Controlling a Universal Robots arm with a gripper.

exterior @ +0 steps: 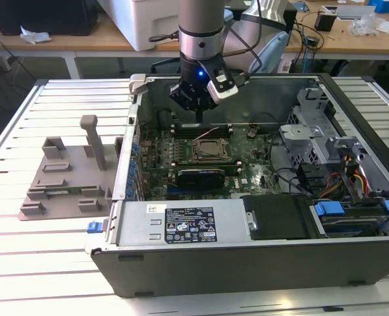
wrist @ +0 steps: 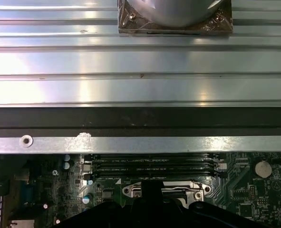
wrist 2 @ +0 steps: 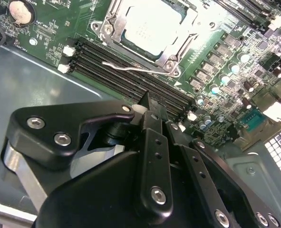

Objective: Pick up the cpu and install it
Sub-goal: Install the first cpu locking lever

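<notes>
Gripper [exterior: 199, 112] | fingers together, nothing visibly held | cpu [wrist 2: 150, 23] already seated in socket just below | step: install; latching presumably remains

The robot arm [exterior: 199, 26] is a silver-grey cylinder with a dark band, a blue light and a white camera box, and its black gripper [wrist 2: 147, 102] has matte plates with silver screws.

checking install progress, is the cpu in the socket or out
In: the cpu lies flat inside the socket frame in the second wrist view, with the gripper above the memory slots.
</notes>
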